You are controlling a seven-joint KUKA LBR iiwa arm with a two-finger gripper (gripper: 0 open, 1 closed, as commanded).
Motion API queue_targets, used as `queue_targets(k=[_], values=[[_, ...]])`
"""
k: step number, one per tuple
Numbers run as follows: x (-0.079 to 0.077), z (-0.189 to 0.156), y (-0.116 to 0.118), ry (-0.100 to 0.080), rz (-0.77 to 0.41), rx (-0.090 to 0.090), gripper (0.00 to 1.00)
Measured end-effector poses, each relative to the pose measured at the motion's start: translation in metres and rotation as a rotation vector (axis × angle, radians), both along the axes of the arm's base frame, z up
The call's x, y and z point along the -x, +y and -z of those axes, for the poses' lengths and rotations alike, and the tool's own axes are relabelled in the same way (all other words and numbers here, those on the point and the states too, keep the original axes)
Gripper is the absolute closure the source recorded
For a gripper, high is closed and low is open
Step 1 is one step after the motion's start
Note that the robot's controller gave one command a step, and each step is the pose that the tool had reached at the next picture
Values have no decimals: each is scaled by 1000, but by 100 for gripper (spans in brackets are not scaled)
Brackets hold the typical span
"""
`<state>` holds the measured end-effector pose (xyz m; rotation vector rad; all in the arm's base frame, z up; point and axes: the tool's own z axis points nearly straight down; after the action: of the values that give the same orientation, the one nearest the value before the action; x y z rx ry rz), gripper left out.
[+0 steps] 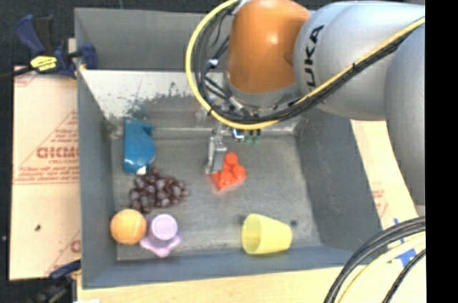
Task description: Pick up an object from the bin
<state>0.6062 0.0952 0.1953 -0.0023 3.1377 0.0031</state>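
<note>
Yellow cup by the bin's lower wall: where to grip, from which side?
Likely from above, closing across the yellow cup at mid-body: it lies on its side, nothing touching it. The bin wall beside it looks close, leaving little clearance.

Six loose things are lying in the grey bin, one of each kind. One blue plastic piece is sitting by the bin's left wall. One bunch of dark purple grapes is resting just below it (a single cluster, its berries too crowded to count). One orange ball and one lilac knobbed piece are sitting side by side in the lower left corner. One yellow cup is lying along the lower edge. One orange-red lumpy piece is lying near the middle.
</note>
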Motion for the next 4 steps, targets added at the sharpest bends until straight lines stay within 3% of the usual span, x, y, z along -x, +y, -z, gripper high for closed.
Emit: queue_targets(k=[1,2,3,4], values=[[8,111,39,-3,-225,1,0],[22,61,46,-11,-305,4,0],[28,95,69,2,-155,1,0],[28,124,64,-14,-186,2,0]])
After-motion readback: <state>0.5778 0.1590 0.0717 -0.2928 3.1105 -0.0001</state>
